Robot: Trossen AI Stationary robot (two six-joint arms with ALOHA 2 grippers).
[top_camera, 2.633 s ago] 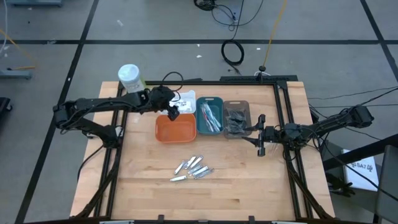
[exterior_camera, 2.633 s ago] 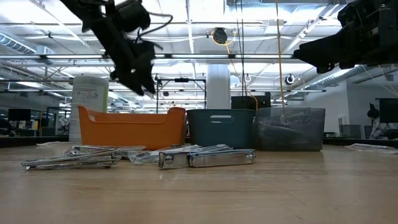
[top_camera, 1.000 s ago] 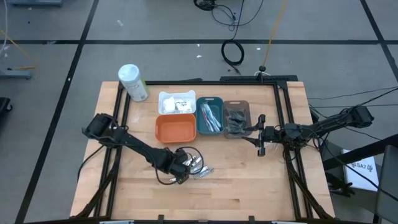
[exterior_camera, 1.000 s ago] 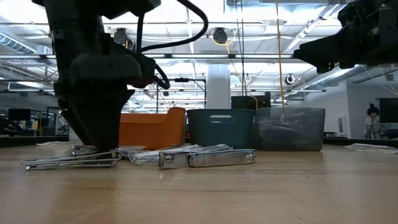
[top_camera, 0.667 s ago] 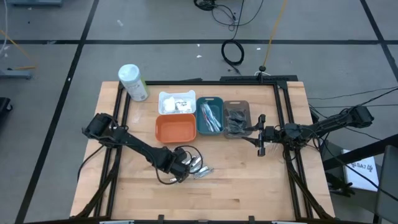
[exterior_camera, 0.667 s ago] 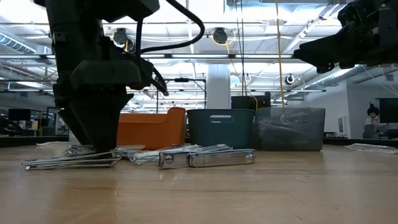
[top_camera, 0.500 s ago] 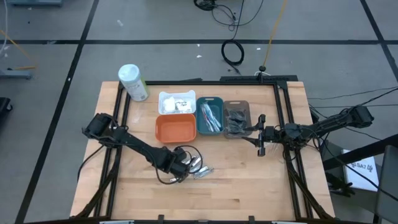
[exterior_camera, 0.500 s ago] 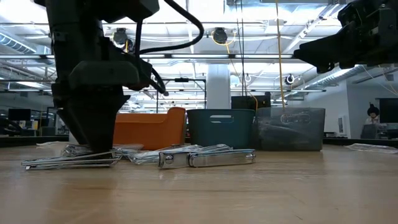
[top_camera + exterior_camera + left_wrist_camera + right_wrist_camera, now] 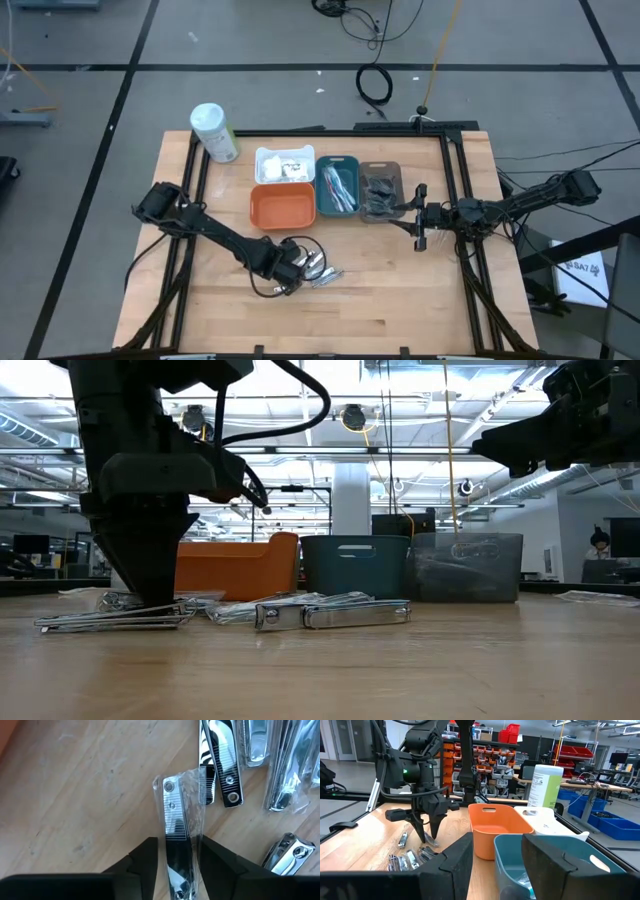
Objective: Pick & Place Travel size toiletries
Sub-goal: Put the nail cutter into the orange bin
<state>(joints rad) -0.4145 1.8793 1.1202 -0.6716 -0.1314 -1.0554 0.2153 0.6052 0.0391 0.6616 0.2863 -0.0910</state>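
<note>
While the right gripper [image 9: 421,228] waits at three o'clock, fingers apart, the left gripper [image 9: 176,870] pinches a clear-wrapped silver nail clipper [image 9: 176,827] near six o'clock; it probably needs a centred, firm hold before lifting.

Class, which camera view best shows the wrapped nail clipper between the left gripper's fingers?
Left wrist view: the wrapped nail clipper is at the lower centre, between the left gripper fingers. High view shows only glints; low view hides it; right wrist view shows it small.
</note>
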